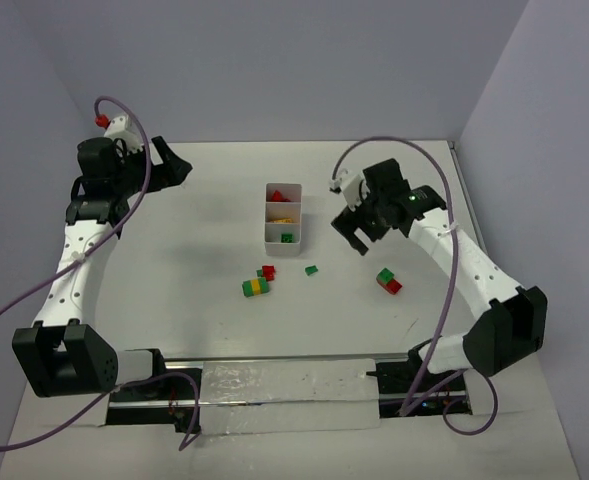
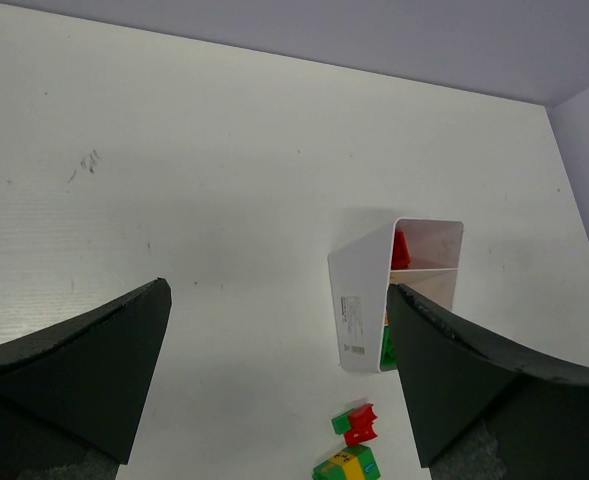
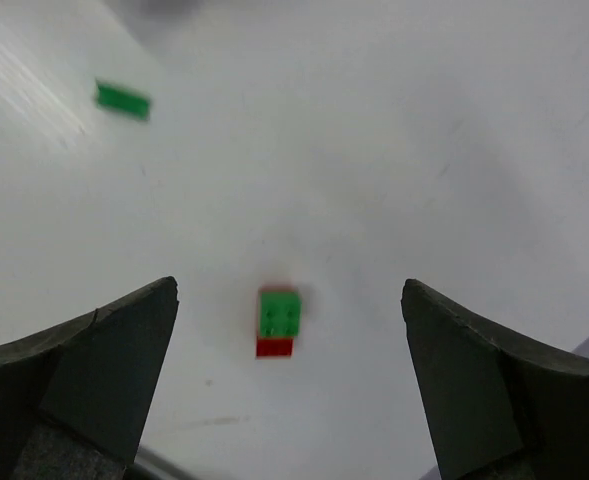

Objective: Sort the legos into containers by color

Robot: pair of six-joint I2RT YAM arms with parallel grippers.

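Note:
The white three-compartment tray [image 1: 270,214] stands mid-table, holding red [image 1: 277,197], yellow and green [image 1: 287,238] bricks in separate compartments. Loose on the table are a green-yellow stack [image 1: 256,287], a red-green pair [image 1: 267,272], a small green brick [image 1: 312,270] and a green-on-red stack [image 1: 388,281]. My right gripper [image 1: 356,236] is open and empty, above the table right of the tray; the green-on-red stack [image 3: 278,320] lies below, between its fingers, and the green brick [image 3: 123,99] is at the upper left. My left gripper [image 1: 174,165] is open and empty at the far left, looking at the tray [image 2: 359,310].
Purple cables loop over both arms. Grey walls close the table's back and right sides. A metal rail [image 1: 284,385] runs along the near edge between the arm bases. The left wrist view also shows the red-green pair [image 2: 355,423] and the green-yellow stack [image 2: 347,466].

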